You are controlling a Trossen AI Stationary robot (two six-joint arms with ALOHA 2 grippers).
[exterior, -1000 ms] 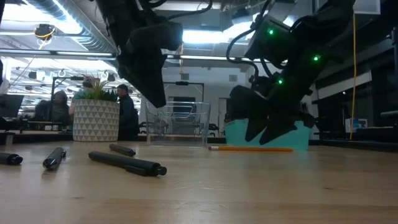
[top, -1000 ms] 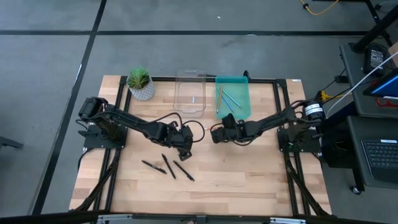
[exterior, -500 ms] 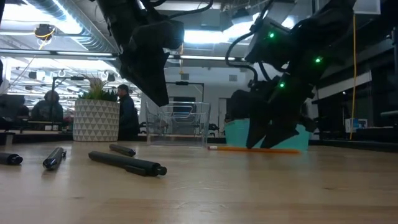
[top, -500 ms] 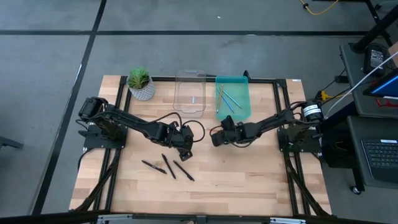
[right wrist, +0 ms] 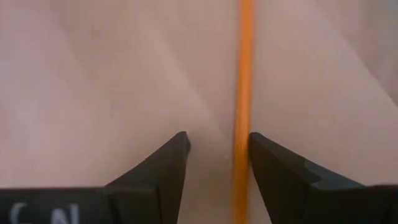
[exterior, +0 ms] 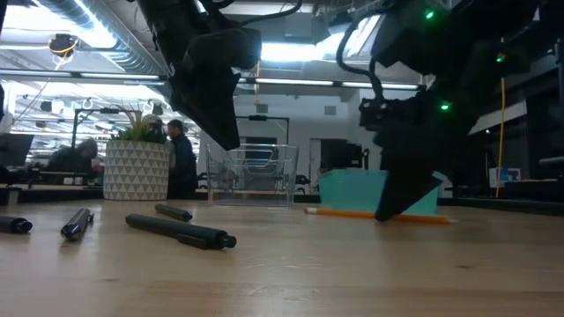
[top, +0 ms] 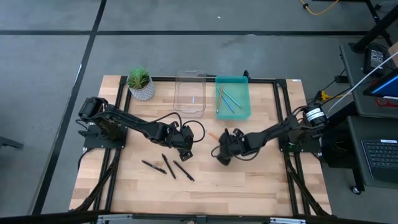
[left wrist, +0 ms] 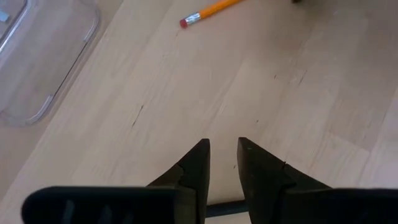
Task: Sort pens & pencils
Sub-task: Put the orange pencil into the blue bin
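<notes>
An orange pencil [right wrist: 244, 74] lies flat on the wooden table near its middle; it also shows in the low view [exterior: 352, 211]. My right gripper [right wrist: 217, 146] is open and down at the table [exterior: 397, 210], its fingers on either side of the pencil, which runs close along one finger. Four black pens [top: 168, 167] lie on the table toward the near left. My left gripper [left wrist: 222, 152] hangs above them [top: 184, 148], open by a narrow gap and holding nothing. More pencils [top: 229, 99] lie in the teal bin. My right gripper comes from above with its fingers along the orange pencil [right wrist: 242, 130], which lies flat on the table right beside one finger [right wrist: 267, 155]. I cannot tell whether that finger touches it.
A clear bin [top: 189, 92] and a teal bin [top: 245, 106] stand side by side at the far edge, with a potted plant [top: 140, 83] to their left. Bare wood stretches along the near right. People show in the room behind the table.
My right gripper has moved toward the table's near edge and come down from just above the wood until its fingertips stand at the table around the orange pencil. My left arm has kept still.
</notes>
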